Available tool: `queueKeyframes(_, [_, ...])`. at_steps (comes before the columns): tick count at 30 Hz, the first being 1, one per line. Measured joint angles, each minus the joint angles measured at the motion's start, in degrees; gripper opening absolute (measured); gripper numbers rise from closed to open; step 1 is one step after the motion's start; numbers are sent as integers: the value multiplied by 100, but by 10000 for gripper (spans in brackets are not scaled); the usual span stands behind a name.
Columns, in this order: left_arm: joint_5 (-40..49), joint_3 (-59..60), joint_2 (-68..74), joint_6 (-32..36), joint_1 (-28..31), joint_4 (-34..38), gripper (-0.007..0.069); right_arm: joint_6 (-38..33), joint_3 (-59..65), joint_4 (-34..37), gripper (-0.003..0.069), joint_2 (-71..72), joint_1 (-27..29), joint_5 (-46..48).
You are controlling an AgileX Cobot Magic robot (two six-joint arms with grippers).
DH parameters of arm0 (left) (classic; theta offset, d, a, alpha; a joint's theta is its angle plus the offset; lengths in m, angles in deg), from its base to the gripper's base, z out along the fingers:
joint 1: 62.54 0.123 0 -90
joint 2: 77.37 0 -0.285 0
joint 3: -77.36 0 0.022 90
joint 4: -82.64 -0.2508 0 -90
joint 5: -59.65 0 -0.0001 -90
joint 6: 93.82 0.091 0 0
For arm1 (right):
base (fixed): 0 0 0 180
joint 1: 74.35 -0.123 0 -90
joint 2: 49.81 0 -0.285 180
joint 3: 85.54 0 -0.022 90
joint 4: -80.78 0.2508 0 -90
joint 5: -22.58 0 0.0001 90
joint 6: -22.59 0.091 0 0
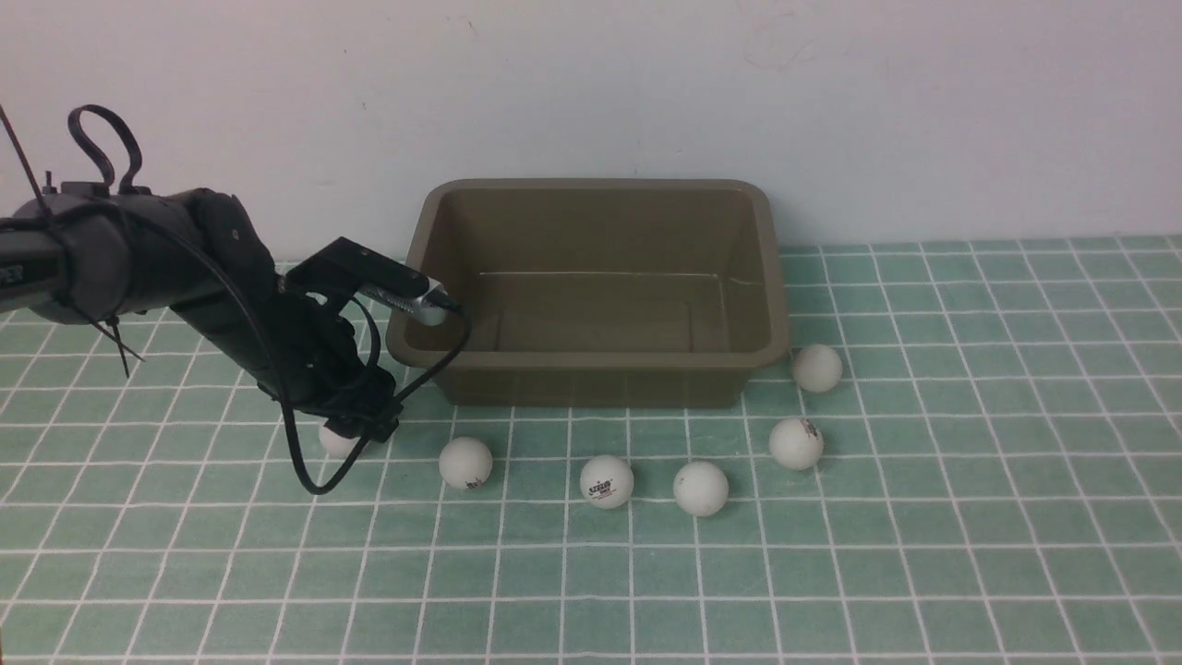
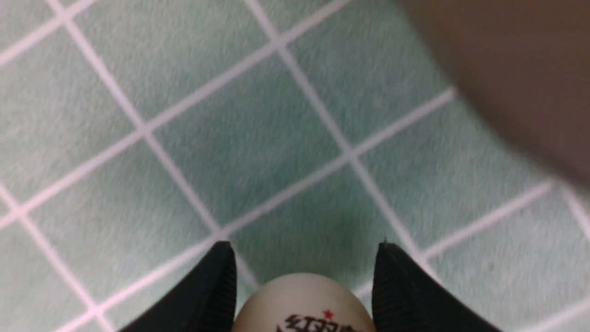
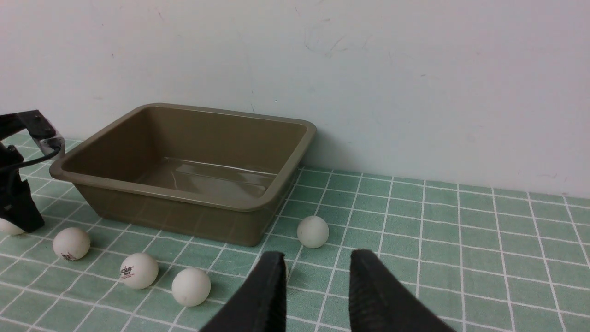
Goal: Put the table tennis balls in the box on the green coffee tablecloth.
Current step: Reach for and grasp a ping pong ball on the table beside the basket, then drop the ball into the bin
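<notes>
The olive-brown box (image 1: 591,380) stands empty at the back of the green coffee tablecloth (image 1: 831,573). Several white table tennis balls lie in front of it, among them one (image 1: 465,462) front left, one with a logo (image 1: 607,481) and one by the box's right corner (image 1: 817,368). My left gripper (image 1: 355,432) reaches down at the box's front left corner. In the left wrist view its fingers (image 2: 216,286) press both sides of a logo ball (image 2: 304,299) resting on the cloth. My right gripper (image 3: 318,258) hovers open and empty above the cloth, to the right of the box.
A white wall (image 1: 591,92) rises right behind the box. The left arm's black cable (image 1: 305,462) loops down onto the cloth near the leftmost ball. The box's brown corner (image 2: 516,60) lies close beside my left gripper.
</notes>
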Motion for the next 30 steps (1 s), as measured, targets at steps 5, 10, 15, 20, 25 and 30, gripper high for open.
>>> queueKeyframes(5, [373,0,-408,-236,0,-387,341,0,0,0,189,0,0,0])
queueKeyframes(10, [371,0,-1208,-207,0,-207,341,0,0,-65,189,0,0,0])
queueKeyframes(15, [169,-252,-1286,853,-8,1457,341,0,0,-201,189,0,0,-5])
queueKeyframes(20, [464,-952,-663,2124,-171,2838,341,0,0,-427,189,0,0,-5])
queueKeyframes(25, [924,-1723,-9,2496,-430,2684,350,0,0,-435,189,0,0,-5])
queueKeyframes(30, [1318,-2122,49,1831,-459,2180,488,0,0,-435,189,0,0,-5])
